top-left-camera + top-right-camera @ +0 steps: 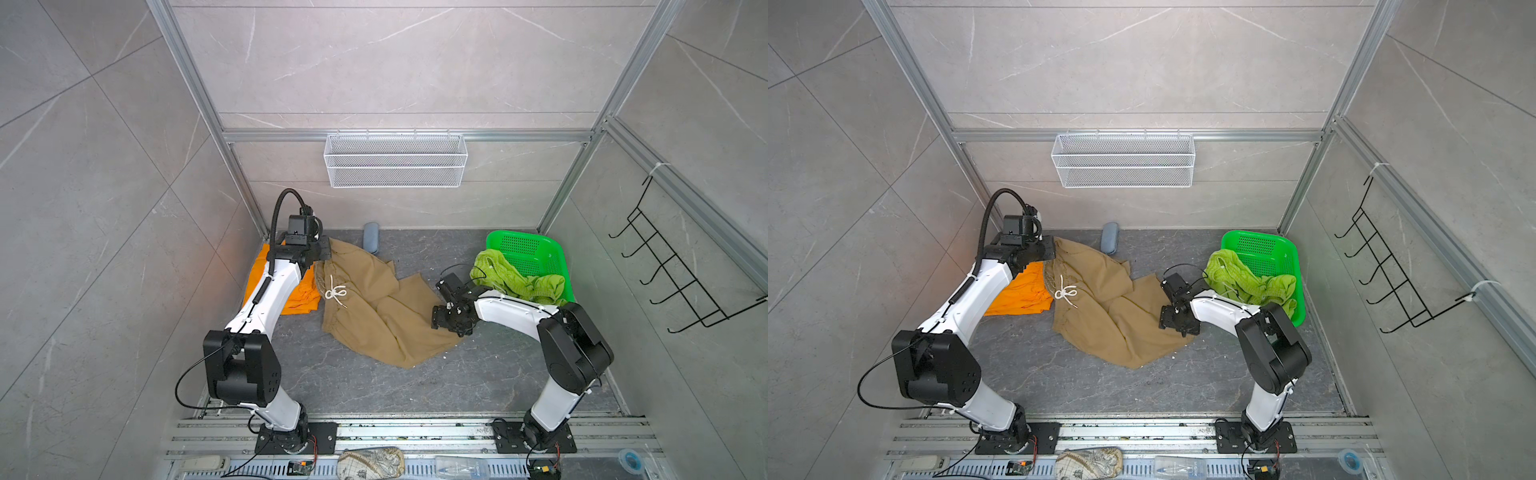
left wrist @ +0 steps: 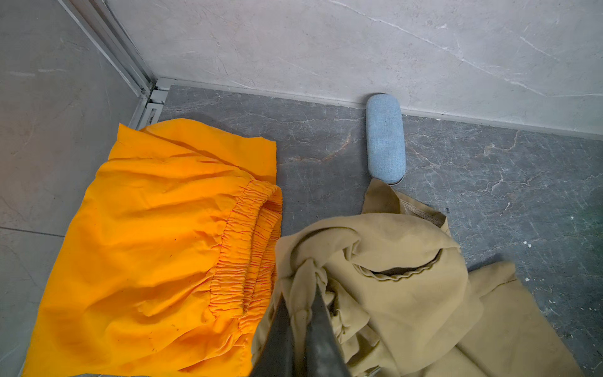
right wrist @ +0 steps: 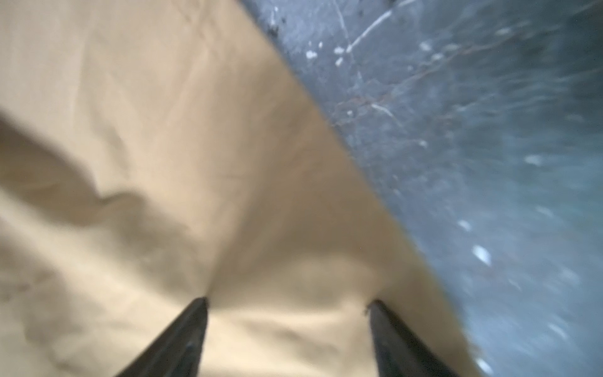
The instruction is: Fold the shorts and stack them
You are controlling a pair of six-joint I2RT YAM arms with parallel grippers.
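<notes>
Left pincer (image 2: 301,293) pinching rumpled khaki shorts (image 1: 374,307) | right pincer (image 3: 288,302) spread apart

Front floor (image 1: 415,386) lies bare; khaki shorts (image 1: 374,307) centre, orange shorts (image 1: 299,297) left, basket (image 1: 528,249) right.

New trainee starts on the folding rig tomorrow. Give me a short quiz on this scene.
1. True or false: the left gripper is shut on the khaki shorts.
2. Where are the lime shorts? A: folded on the khaki shorts. B: draped over the basket rim. C: stacked under the khaki shorts.
3. What colour is the remaining pair?
Key: 1 true. 2 B. 3 orange, the orange shorts.
</notes>
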